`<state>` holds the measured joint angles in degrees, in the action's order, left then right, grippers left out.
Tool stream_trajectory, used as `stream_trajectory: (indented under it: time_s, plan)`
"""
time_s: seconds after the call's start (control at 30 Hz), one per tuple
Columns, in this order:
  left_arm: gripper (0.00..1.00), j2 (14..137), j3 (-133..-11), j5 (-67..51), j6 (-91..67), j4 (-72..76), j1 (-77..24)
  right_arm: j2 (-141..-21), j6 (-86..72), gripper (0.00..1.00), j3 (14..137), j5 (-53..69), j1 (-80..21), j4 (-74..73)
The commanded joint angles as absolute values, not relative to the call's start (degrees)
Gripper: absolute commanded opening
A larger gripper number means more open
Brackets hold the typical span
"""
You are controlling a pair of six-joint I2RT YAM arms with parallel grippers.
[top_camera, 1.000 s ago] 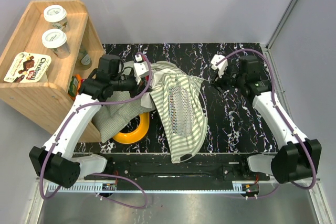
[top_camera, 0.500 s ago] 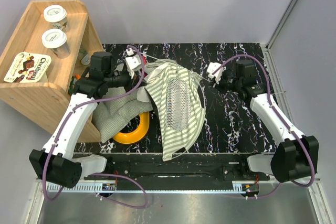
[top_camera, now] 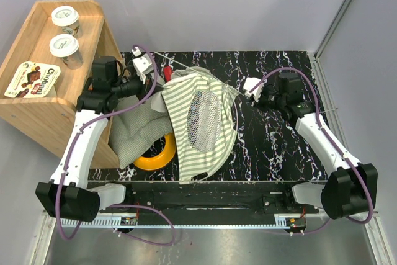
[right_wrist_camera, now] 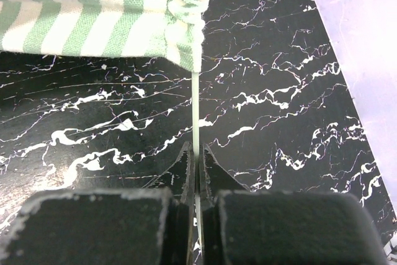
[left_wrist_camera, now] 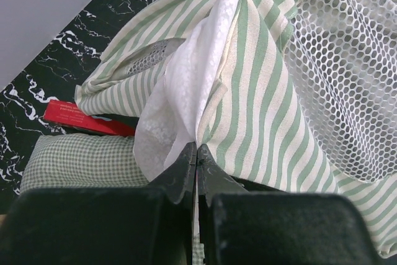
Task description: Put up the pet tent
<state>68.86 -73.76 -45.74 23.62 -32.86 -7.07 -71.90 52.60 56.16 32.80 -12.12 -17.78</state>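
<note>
1. Since one second ago the left claw (top_camera: pixel 146 68) has moved away from the arm bases and toward the wooden shelf (top_camera: pixel 37 113). It has dragged the large green-and-white striped fabric pet tent (top_camera: pixel 180 100) along, so the round white mesh window (top_camera: pixel 201 119) now lies more to the left.
2. The right claw (top_camera: pixel 250 86) had its fingers apart then. Now they are pressed together on the thin pale flexible pole (right_wrist_camera: pixel 195 103), which comes out of the tent's gathered hem (right_wrist_camera: pixel 183 23) just ahead of the fingertips.
3. The left claw is fully closed. It pinches the white lace curtain (left_wrist_camera: pixel 186 91) together with the striped edge right at its tips.
4. The tent spreads between the two claws. From the left claw it reaches toward the near edge of the black marbled table (top_camera: pixel 279 153), with the mesh window facing up.
5. Below the left claw a small-checked green-and-white padded cushion (top_camera: pixel 133 131) lies partly under the tent.
6. A yellow ring (top_camera: pixel 162 156) is half covered by the cushion and the tent.
7. A flat red thing (left_wrist_camera: pixel 80 119) lies just beside the left claw, touching the cushion and partly covered by the striped fabric.
</note>
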Motion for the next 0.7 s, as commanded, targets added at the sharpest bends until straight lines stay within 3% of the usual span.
stream_trajectory:
  time_s: [0.0,0.33,0.67]
  plan:
    - [0.0,66.62,-76.12,-47.64,22.24,-27.16,-5.63,-70.67,52.82,0.0,56.07,29.96,-11.43,-18.98]
    - [0.0,72.59,-77.25,-49.13,15.39,-21.36,-5.54,-66.54,44.48,0.07,59.85,35.6,-17.13,-16.44]
    - [0.0,78.48,-85.16,-46.32,14.24,-24.87,-5.54,-64.69,30.33,0.0,66.0,29.88,-23.64,-16.7]
